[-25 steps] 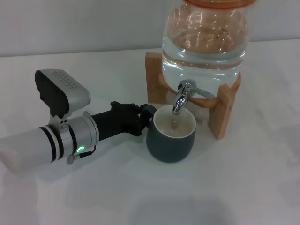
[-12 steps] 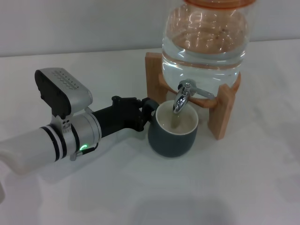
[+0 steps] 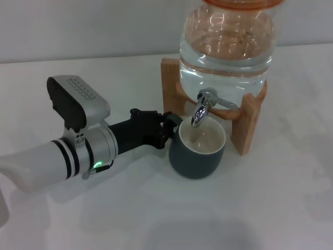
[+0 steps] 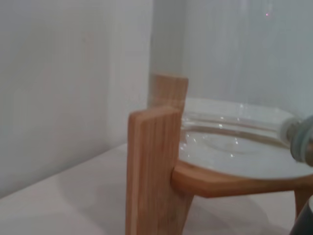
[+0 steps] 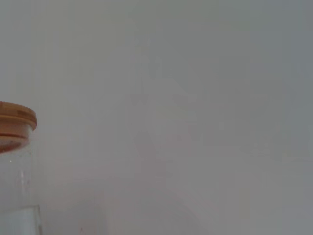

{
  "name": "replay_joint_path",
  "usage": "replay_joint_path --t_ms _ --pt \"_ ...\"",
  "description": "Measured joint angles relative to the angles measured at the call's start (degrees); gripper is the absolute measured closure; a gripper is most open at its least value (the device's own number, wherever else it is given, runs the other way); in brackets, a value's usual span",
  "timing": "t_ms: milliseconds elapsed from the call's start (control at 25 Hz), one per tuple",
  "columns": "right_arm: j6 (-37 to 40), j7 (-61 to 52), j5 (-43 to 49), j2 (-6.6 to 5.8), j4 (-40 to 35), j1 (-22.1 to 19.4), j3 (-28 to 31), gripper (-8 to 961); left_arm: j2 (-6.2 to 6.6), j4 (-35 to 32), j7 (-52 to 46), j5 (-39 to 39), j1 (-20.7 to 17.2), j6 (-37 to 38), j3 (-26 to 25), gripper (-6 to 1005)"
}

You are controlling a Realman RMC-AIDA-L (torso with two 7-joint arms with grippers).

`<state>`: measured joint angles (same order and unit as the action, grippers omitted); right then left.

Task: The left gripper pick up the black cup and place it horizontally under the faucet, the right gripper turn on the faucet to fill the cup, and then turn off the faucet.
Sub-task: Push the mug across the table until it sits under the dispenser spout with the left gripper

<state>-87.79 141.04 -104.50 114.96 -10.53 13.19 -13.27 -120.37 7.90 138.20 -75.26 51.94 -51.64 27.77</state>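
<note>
Looks like a staged test bench or lab rather than a lived-in kitchen. Plain white tabletop against a bare pale grey wall. Holds only a clear glass water jar with an orange lid in a light wooden stand, and a dark charcoal mug.

Matt black cup; shiny chrome faucet; wooden stand.

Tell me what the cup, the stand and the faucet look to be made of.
Black cup: likely glazed ceramic, matte charcoal outside, cream inside. Wooden stand: light wood, visible grain and cut edges. Faucet: polished metal or chrome-plated, going by its mirror-like highlights.
</note>
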Motion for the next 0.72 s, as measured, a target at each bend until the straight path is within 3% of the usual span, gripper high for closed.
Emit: replay_joint_path --t_ms 720 --pt "0.07 0.20 0.03 0.00 0.84 -0.04 0.00 84 -0.04 0.44 -0.16 0.46 -0.19 2.07 -0.08 864"
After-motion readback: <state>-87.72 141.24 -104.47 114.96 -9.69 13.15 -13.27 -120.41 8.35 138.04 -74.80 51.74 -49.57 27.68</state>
